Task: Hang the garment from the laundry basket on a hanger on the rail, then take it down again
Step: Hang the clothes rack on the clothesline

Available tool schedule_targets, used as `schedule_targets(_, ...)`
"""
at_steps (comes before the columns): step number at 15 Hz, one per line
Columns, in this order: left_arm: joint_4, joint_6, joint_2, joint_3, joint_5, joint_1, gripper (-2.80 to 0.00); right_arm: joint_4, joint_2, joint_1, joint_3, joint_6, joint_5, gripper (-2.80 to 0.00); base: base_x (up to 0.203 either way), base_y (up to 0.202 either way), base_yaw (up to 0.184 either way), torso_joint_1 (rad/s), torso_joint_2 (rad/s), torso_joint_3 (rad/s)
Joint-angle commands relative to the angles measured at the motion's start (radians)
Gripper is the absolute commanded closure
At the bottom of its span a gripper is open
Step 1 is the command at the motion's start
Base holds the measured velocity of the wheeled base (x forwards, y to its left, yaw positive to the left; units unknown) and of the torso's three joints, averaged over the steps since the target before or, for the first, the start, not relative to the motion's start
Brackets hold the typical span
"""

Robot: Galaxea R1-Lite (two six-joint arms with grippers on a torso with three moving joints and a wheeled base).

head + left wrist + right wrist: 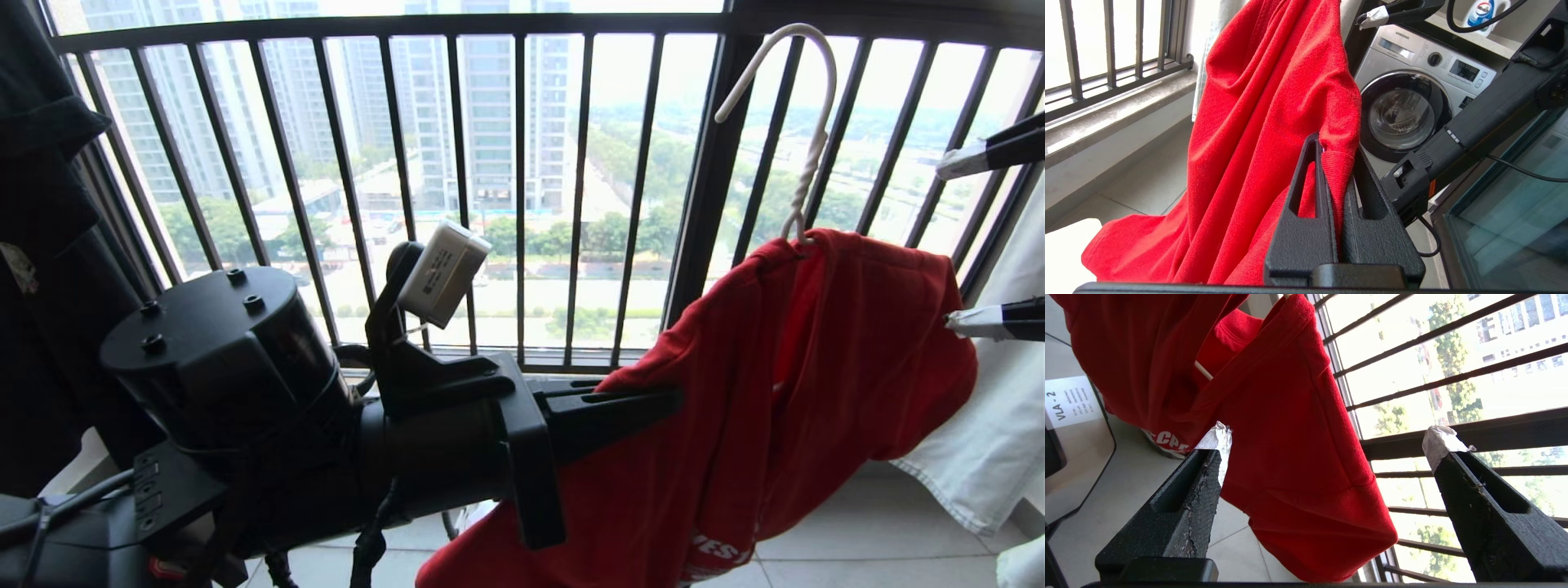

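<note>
I saw the red cotton T-shirt [784, 384] draped on the thin white wire hanger [804, 122] before the dark barred window railing [522, 196]. My left gripper [1337, 163] pinched its fabric; my right gripper [1327, 437] stood spread beside it, holding nothing.

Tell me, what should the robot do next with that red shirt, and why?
Probably bring the open right gripper in to take the white hanger. The left gripper is clamped on the red T-shirt, which is on the hanger, and the hanger's hook hangs free, on no rail.
</note>
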Motion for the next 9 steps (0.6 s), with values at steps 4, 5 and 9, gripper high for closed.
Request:
schedule_targets(4, -0.010, -0.001, -0.006, 0.032, -0.084, 0.013, 0.00, 0.056, 0.025, 0.031, 0.008, -0.018, 0.018, -2.80, 0.000, 0.000, 0.000, 0.000, 0.00, 0.000)
schedule_targets(5, -0.010, 0.001, -0.008, 0.032, -0.086, 0.015, 0.00, 0.061, 0.034, 0.037, 0.011, -0.018, 0.027, -2.80, 0.000, 0.000, 0.000, 0.000, 0.00, 0.000)
schedule_targets(9, -0.010, -0.001, -0.042, 0.045, -0.119, 0.014, 0.00, 0.078, 0.073, 0.066, 0.014, -0.018, 0.092, -2.80, 0.000, 0.000, 0.000, 0.000, 0.00, 0.000)
